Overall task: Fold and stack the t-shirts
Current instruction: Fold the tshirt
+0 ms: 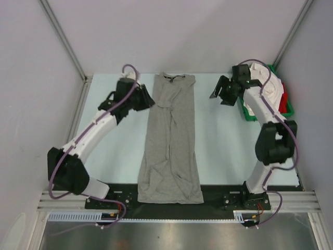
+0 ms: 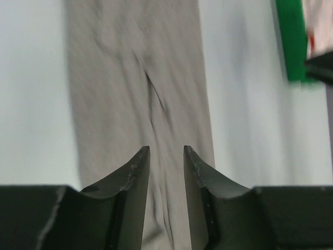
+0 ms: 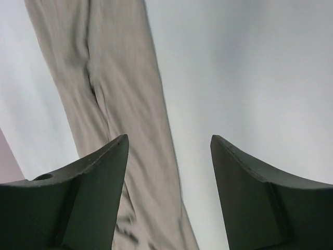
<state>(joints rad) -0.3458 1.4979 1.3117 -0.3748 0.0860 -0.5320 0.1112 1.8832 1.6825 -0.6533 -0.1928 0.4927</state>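
Note:
A heather grey t-shirt (image 1: pixel 171 140) lies on the table, folded lengthwise into a long narrow strip, its collar at the far end. My left gripper (image 1: pixel 148 99) hovers just left of the strip's far end, nearly closed with nothing between its fingers. In the left wrist view the gripper (image 2: pixel 166 151) looks down on the grey t-shirt (image 2: pixel 135 78). My right gripper (image 1: pixel 218 92) hangs to the right of the shirt, apart from it. Seen from its wrist, the right gripper (image 3: pixel 169 138) stands partly open and empty over the grey t-shirt's (image 3: pixel 119 67) right edge. A white t-shirt (image 1: pixel 270 88) and a red one (image 1: pixel 284 101) lie at the back right.
A green tray (image 1: pixel 246 113) at the back right corner holds the white and red shirts, partly behind the right arm; its edge also shows in the left wrist view (image 2: pixel 291 41). Walls enclose the table on three sides. The shirt's hem reaches the black base rail (image 1: pixel 218 194).

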